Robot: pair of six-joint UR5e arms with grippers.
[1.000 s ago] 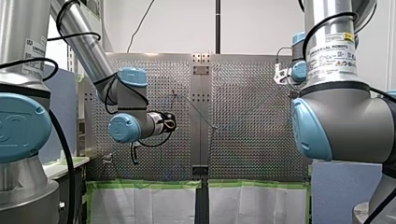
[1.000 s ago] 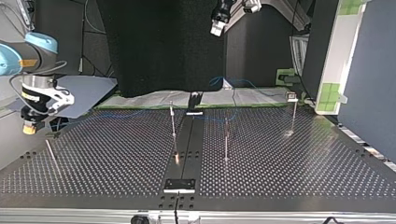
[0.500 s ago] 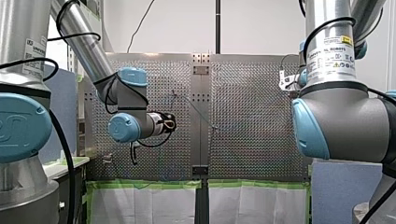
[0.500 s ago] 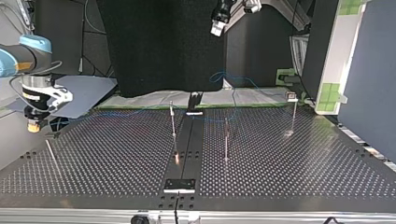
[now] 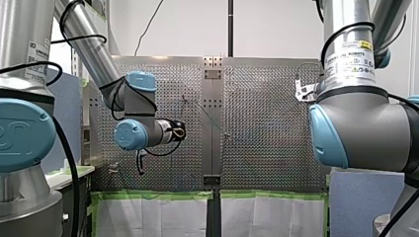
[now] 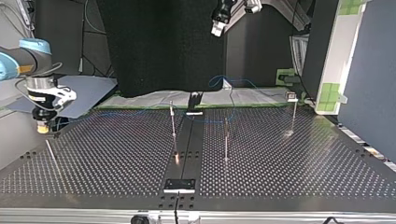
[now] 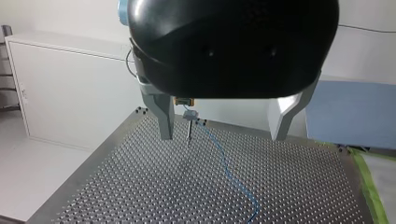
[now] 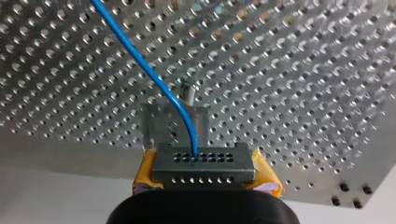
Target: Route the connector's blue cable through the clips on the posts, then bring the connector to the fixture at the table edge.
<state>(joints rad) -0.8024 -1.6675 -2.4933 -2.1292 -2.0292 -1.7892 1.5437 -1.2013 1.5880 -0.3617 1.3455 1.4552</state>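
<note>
connector [image 8: 204,164]: grey, holed, blue cable [image 8: 140,60] | right claw [image 8: 205,177] grips it | left claw [image 7: 224,128] wide

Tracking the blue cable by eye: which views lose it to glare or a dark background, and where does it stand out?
Right wrist view: the blue cable stands out on the bright perforated table, running into the connector. Left wrist view: plain on evenly lit metal. Top view: faint on the dark table, glints at a post base. Front view: nearly lost in the table's sheen.
</note>
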